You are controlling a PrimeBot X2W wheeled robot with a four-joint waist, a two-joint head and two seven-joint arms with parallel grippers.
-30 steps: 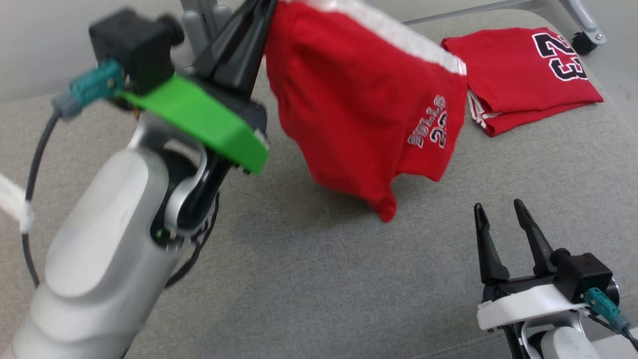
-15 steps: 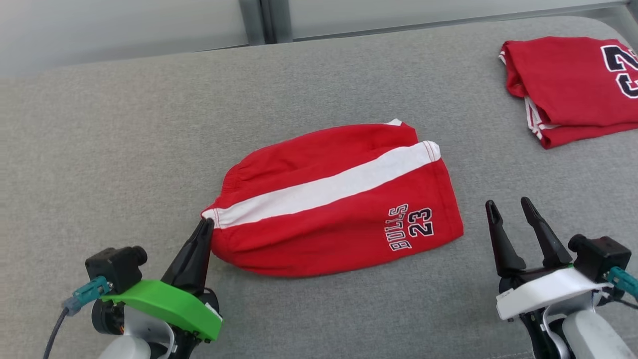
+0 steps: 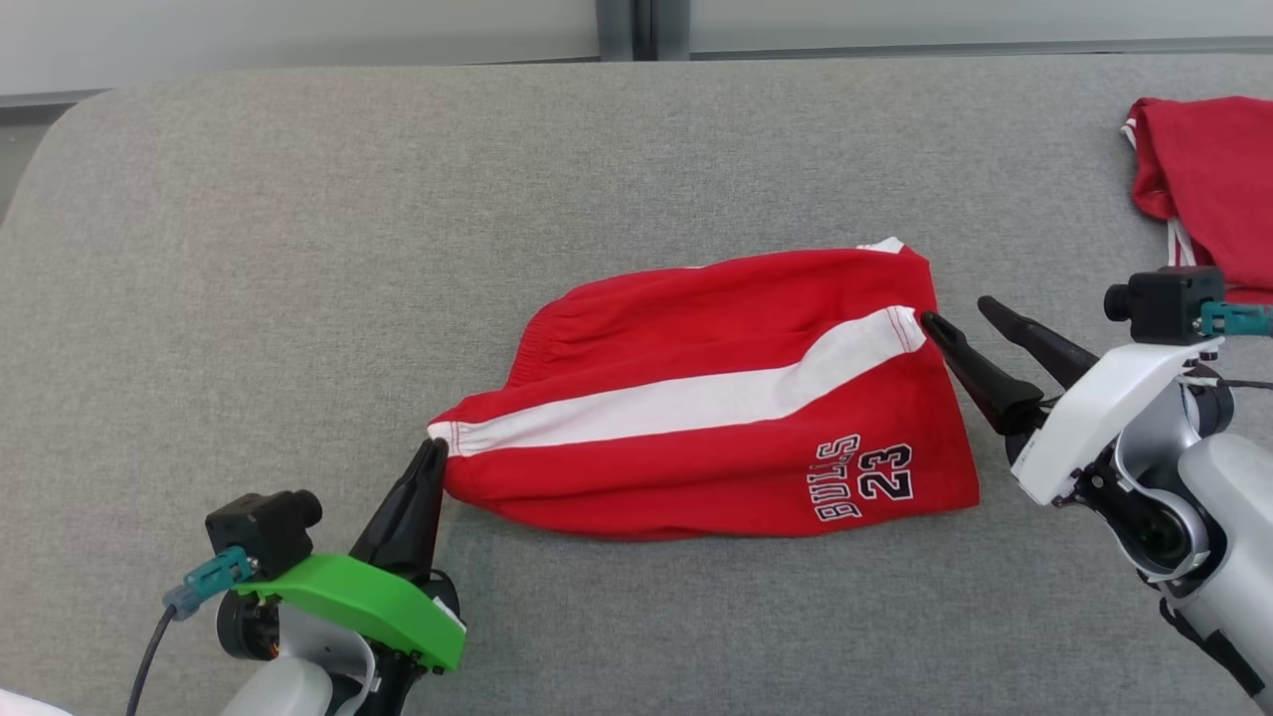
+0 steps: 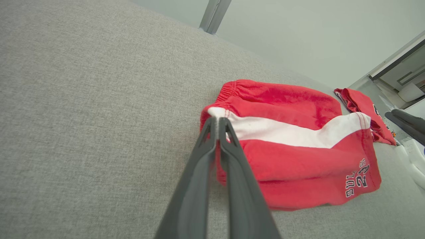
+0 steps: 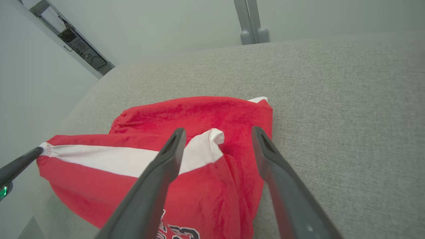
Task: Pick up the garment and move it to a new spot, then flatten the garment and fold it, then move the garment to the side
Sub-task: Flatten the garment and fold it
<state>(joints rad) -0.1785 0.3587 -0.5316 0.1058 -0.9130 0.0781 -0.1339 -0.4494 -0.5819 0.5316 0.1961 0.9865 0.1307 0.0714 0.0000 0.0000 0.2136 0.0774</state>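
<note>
The shorts (image 3: pixel 696 428) lie placed but rumpled; flattening, folding and moving aside are left. The left end effector (image 3: pixel 433 457) pinches their corner, and the right end effector (image 3: pixel 955 309) gapes at the hem.

right gripper (image 5: pixel 218 131): fingers spread wide astride the white-striped hem of red shorts (image 5: pixel 199 113) | shorts lie on grey cushion (image 5: pixel 332 99) | left gripper (image 5: pixel 33 154): tip at left stripe corner

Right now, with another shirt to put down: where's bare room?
Bare: the grey cushion left of and behind the red shorts, and the strip in front of them. Crowded: the right, where the right gripper sits between shorts and folded jersey.
</note>
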